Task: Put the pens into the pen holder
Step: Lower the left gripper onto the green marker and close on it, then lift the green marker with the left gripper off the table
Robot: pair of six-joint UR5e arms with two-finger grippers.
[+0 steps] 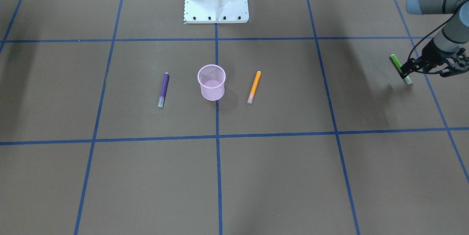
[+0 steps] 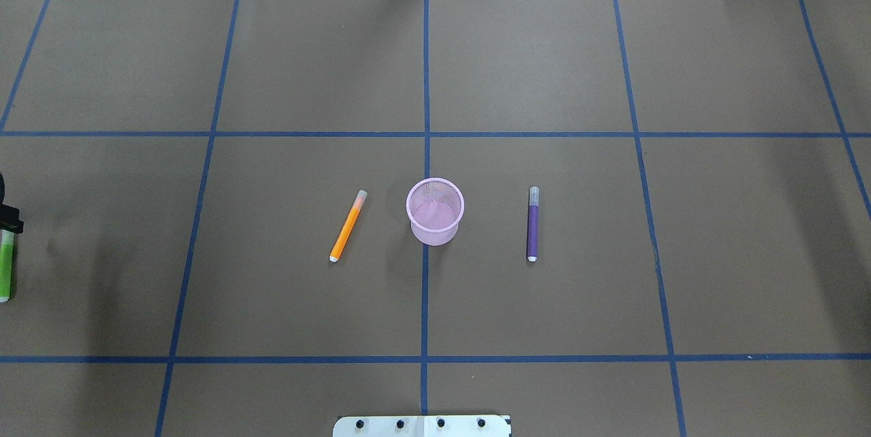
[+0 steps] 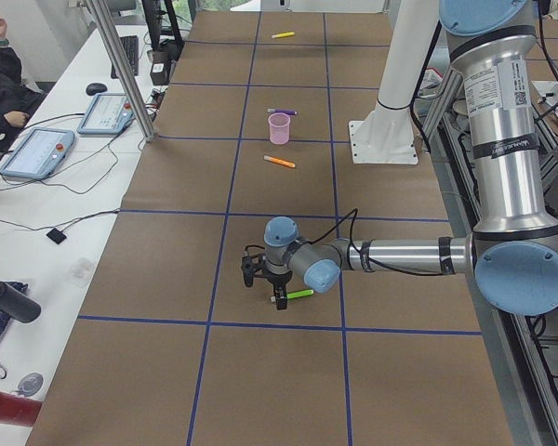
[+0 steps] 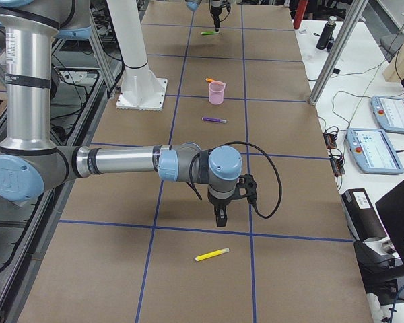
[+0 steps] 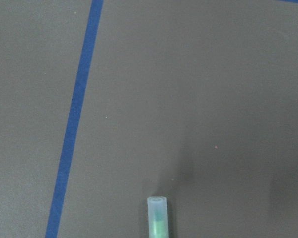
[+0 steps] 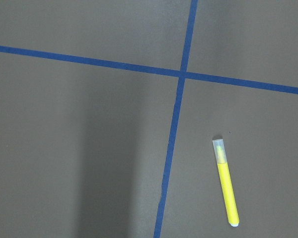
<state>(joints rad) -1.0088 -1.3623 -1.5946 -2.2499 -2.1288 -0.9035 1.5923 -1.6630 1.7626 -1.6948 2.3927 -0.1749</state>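
The pink mesh pen holder [image 1: 211,82] stands upright at the table's middle. The purple pen [image 1: 163,89] lies on one side of it and the orange pen [image 1: 254,86] on the other, both flat and apart from it. My left gripper [image 1: 403,71] is open above the green pen [image 1: 395,60] far out on my left, which lies on the table. The pen's whitish cap end shows in the left wrist view [image 5: 157,218]. My right gripper [image 4: 220,217] hangs over the table far out on my right. I cannot tell whether it is open.
A yellow pen [image 6: 225,181] lies flat on the table near my right gripper, beside a crossing of blue tape lines. The robot's white base plate [image 1: 216,11] stands behind the pen holder. Operators' desks with pendants [image 3: 37,153] run along the far side.
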